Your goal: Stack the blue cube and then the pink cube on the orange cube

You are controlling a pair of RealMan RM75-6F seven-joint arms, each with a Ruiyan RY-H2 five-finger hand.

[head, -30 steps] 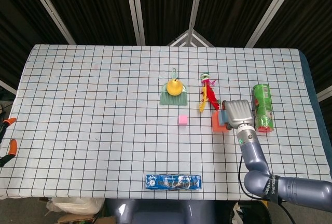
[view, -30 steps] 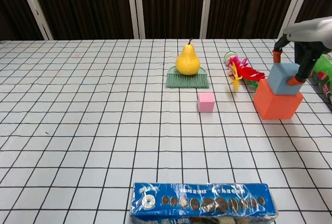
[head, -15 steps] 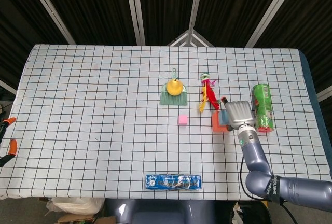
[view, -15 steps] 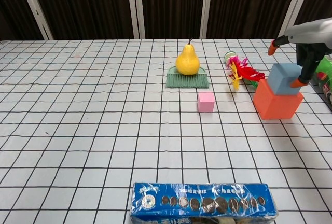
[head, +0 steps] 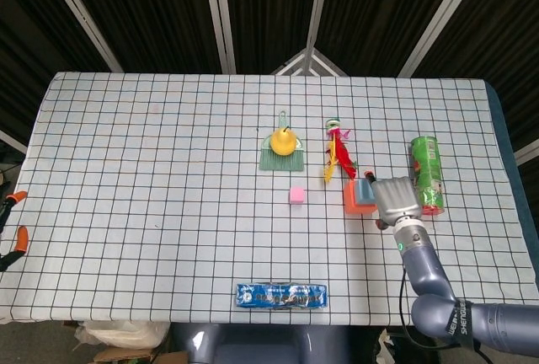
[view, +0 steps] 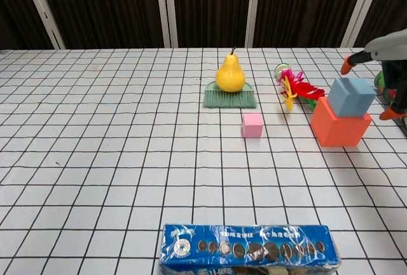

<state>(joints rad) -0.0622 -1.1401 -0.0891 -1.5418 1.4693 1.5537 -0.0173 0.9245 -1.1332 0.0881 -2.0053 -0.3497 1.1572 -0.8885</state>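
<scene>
Checked white tablecloth (head: 152,153) w/ a small stack right of centre: a light-blue foam cube (view: 353,96) sits on top of a bigger orange foam cube (view: 339,124), slightly turned vs. the orange one and set toward its right side. The robot's right hand (head: 397,201) is just right of this stack, apart from it, fingers spread, holding nothing; in the chest view its orange-tipped fingers and part of its grey body (view: 347,65) show at the frame's right edge. The next piece, a small pink foam cube (view: 252,125), lies alone on the cloth well to the left of the stack and about level with it, front to back. So from the right hand it lies to the left, w/ the stack standing between hand and cube; reaching over likely needs care not to knock the blue one off. The cube has no long axis, sides roughly square to the grid. Left hand (head: 10,221): only orange tips at the far left edge of the head view, can't tell its state, and it's far further from the stack than the right. Count: 1 blue, 1 orange, 1 pink cube. Also behind the pink cube 1 yellow pear (view: 230,73) on 1 green brush (view: 229,97), 1 red-yellow feathery toy (view: 293,88) left of the stack, 1 green can (head: 427,173) right of it, 1 blue packet (view: 249,248) at the near edge.
</scene>
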